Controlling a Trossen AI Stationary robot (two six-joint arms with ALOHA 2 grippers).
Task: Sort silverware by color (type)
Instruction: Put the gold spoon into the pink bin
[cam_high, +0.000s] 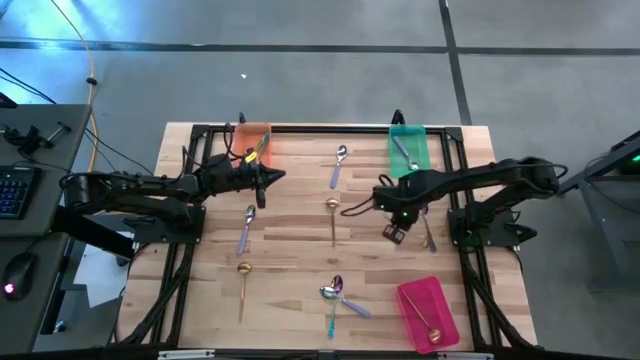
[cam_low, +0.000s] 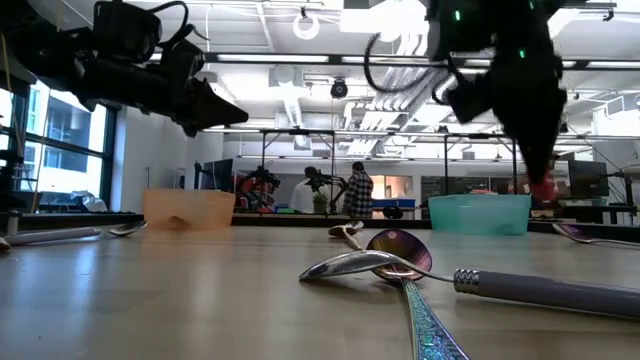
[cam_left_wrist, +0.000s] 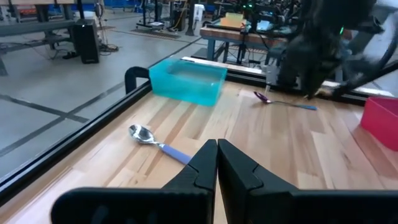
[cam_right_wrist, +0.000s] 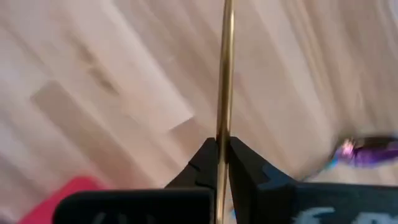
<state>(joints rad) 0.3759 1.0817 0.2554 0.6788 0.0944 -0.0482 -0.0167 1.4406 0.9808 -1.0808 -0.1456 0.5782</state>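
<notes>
My right gripper (cam_right_wrist: 222, 152) is shut on a gold spoon's thin handle (cam_right_wrist: 227, 74) and hangs over the table's middle right (cam_high: 388, 207) (cam_low: 540, 150). My left gripper (cam_left_wrist: 216, 158) is shut on nothing and hovers by the orange tray (cam_high: 252, 140), high over the table in the low view (cam_low: 215, 112). Loose spoons lie flat on the wood: a gold one (cam_high: 333, 215), a second gold one (cam_high: 243, 285), lavender-handled ones (cam_high: 340, 165) (cam_high: 246, 228) (cam_high: 428, 232), and a crossed pair (cam_high: 335, 295), one iridescent, one silver, close in the low view (cam_low: 400, 262). My right gripper pinches the gold spoon's handle (cam_right_wrist: 222, 144) between its two fingers. The handle runs straight out ahead, along the fingers, and leaves the wrist picture at its far end. In the high view a thin gold line (cam_high: 358, 205) sticks out toward the table's left.
A green tray (cam_high: 408, 150) at the far right holds a lavender-handled spoon. A pink tray (cam_high: 428, 310) at the near right holds a gold spoon. The orange tray holds silverware too. A black frame (cam_high: 330, 128) rims the table. People stand far off in the room (cam_low: 355, 190).
</notes>
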